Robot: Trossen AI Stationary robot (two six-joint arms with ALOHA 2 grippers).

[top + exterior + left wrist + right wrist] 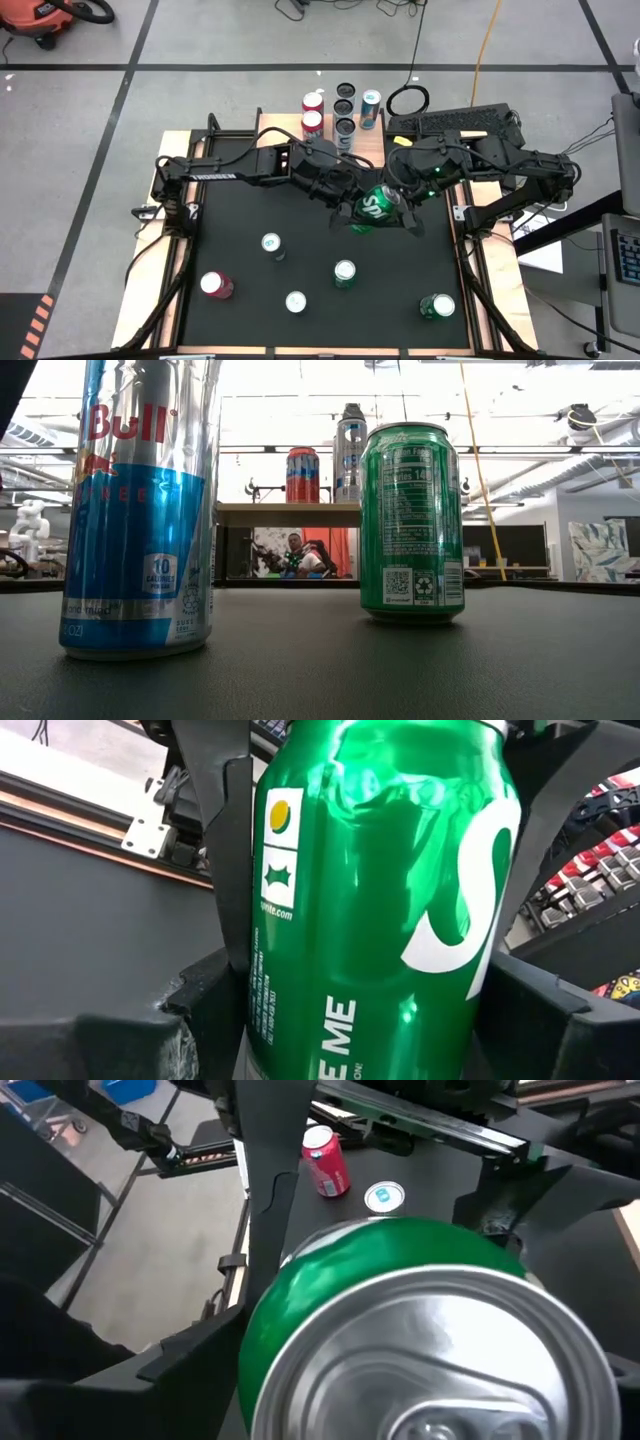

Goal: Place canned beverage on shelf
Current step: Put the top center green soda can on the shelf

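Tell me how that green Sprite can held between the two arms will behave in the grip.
The green Sprite can is smooth, glossy metal, so it may slip. A crease shows in its wall in the left wrist view, so it probably dents under squeeze. Held tilted between the left end effector and right end effector, it would likely roll if dropped.

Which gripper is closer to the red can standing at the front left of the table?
Left. The left gripper sits mid-table on the green Sprite can, on the side toward the red can; the right gripper grips the Sprite can's other side, farther away.
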